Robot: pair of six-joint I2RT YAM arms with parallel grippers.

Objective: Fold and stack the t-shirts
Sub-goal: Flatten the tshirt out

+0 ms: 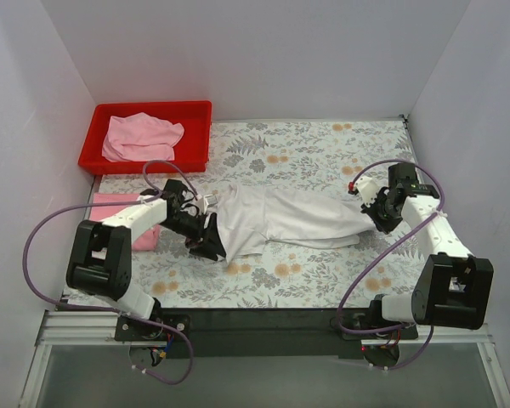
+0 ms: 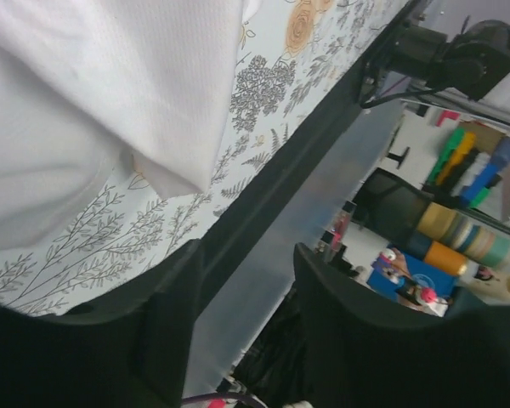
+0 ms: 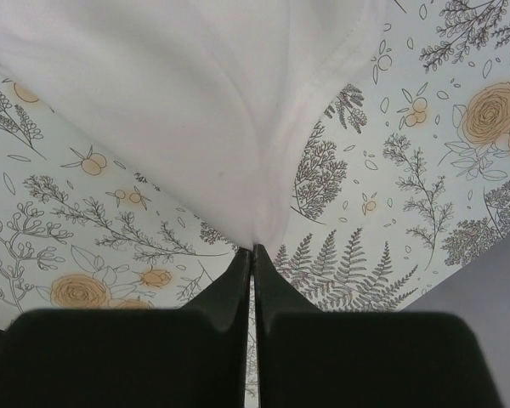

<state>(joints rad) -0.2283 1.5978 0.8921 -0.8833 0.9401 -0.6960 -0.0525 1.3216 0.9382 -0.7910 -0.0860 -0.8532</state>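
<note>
white t-shirt (image 1: 280, 219) lying mid-tabletop (image 1: 323, 285), stretched left-right | right gripper (image 3: 253, 252) pinched tight on shirt's right end | left gripper (image 2: 246, 259) at shirt's left edge, jaws apart, nothing between them | crumpled pink t-shirt (image 1: 140, 136) in red bin (image 1: 153, 105), far-left corner | folded pink t-shirt (image 1: 110, 204) on tabletop's left side, by left arm

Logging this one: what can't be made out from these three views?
- Top view: the left arm covers most of the pink pile, so its shirt count is hidden.
- Top view: the pink shirt in the bin is bunched; anything beneath it is hidden.
- Left wrist: the frame cuts off the white shirt. The left gripper is open; contact is unclear.
- Right wrist: the right gripper hides how much cloth it pinches.
</note>
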